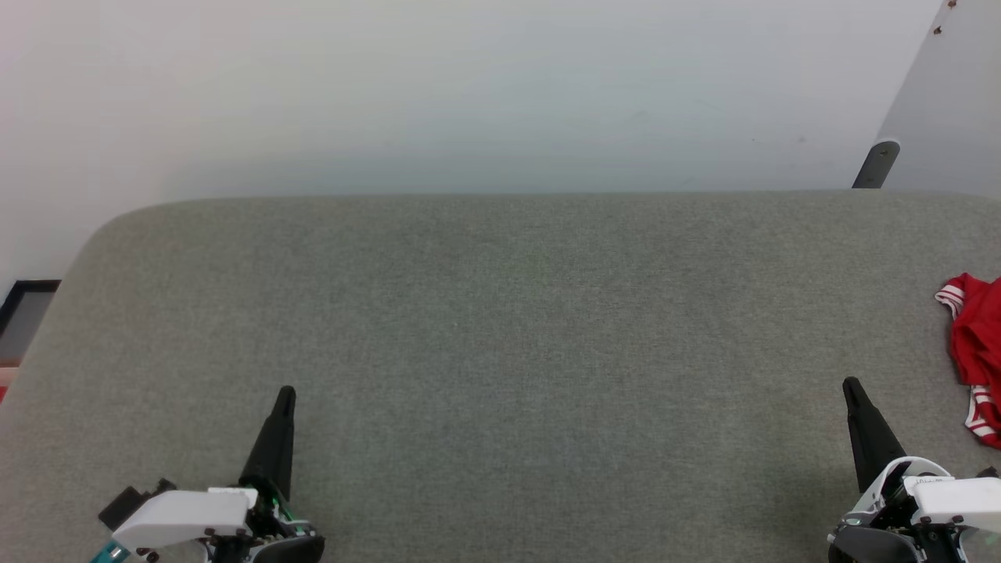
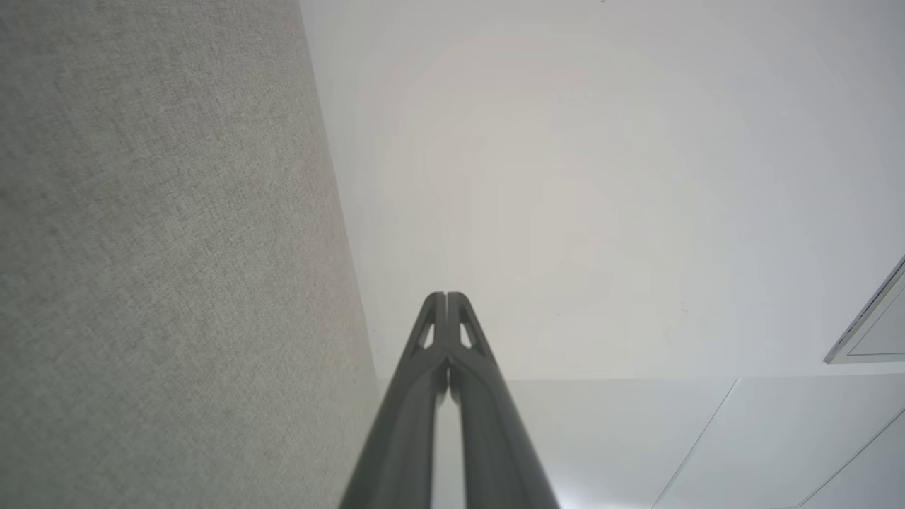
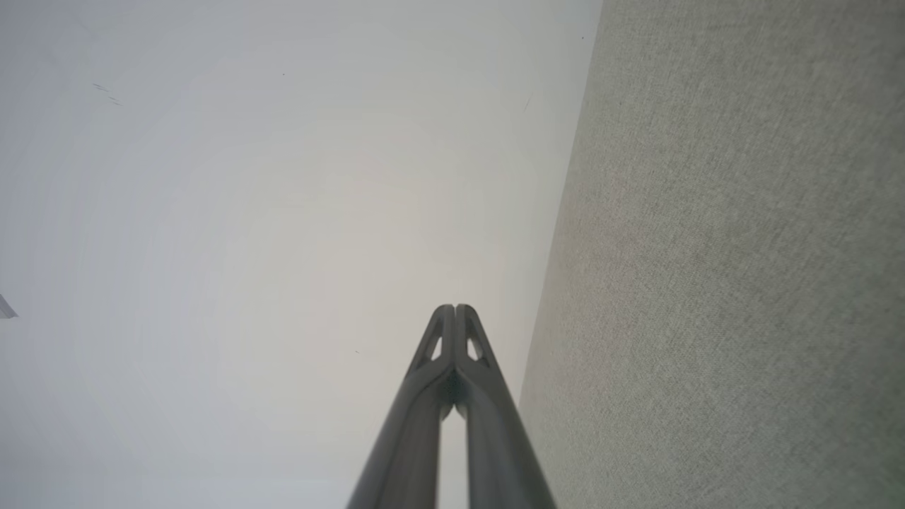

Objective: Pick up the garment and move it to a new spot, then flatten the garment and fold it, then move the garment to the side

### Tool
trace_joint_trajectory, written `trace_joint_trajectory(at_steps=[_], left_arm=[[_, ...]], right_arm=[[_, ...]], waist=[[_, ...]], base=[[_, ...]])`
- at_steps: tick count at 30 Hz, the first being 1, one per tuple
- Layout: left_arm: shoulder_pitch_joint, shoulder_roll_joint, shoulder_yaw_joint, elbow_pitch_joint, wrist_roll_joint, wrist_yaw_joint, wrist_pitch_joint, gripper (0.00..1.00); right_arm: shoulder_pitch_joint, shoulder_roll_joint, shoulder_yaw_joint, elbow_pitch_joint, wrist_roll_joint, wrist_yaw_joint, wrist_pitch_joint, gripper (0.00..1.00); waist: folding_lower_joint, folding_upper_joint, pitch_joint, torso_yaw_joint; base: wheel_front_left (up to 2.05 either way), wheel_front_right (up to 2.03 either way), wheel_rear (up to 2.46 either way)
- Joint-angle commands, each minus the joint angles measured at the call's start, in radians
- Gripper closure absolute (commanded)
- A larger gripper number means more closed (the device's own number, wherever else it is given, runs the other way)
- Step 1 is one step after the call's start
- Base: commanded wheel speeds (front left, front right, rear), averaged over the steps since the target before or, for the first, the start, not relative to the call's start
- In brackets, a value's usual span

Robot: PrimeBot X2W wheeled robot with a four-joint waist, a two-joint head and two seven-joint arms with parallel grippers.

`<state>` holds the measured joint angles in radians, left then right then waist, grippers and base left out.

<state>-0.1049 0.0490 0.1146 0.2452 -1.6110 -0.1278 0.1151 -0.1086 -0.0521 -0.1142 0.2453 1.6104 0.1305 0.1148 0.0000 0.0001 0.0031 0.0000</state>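
Tabletop (image 1: 500, 313): grey woven cover, rounded far corner at 10 o'clock in the head view, pale wall (image 1: 469, 94) behind it.

Garment (image 1: 977, 344): lies on the tabletop at 3 o'clock, at the right edge of the head view and partly cut off by it. The visible part is rumpled red cloth with red-and-white striped trim (image 1: 950, 295) at its upper and lower ends. How the hidden part lies cannot be told. This fits either a heap waiting to be lifted or a garment already set aside.

Handling, judged: light, soft and limp. It will sag and trail from any single grip, and it is not fragile. The striped bands look thicker than the body cloth, so a hem or sleeve edge is the likelier hold. Two well-spaced holds would spread it better than one.

Left pincer (image 1: 285, 395): at 7 o'clock, fingers pressed together, holding nothing, well apart from the garment.

Right pincer (image 1: 849, 385): at 5 o'clock, likewise closed and empty, near the garment but clear of it.
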Motion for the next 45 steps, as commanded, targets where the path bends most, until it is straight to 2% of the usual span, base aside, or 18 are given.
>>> trace_joint_trajectory(at_steps=[1, 45], left_arm=[[-0.010, 0.000, 0.002, 0.001, -0.002, -0.005, 0.003, 1.00], [-0.010, 0.000, 0.002, 0.001, -0.003, -0.005, 0.002, 1.00]], right_arm=[[-0.003, 0.004, -0.001, 0.000, 0.004, 0.000, 0.003, 1.00], [-0.003, 0.004, 0.000, 0.000, 0.005, 0.000, 0.002, 1.00]], waist=[[0.0000, -0.0001, 0.000, 0.000], [0.0000, -0.0001, 0.000, 0.000]], base=[[0.00, 0.00, 0.00], [0.00, 0.00, 0.00]])
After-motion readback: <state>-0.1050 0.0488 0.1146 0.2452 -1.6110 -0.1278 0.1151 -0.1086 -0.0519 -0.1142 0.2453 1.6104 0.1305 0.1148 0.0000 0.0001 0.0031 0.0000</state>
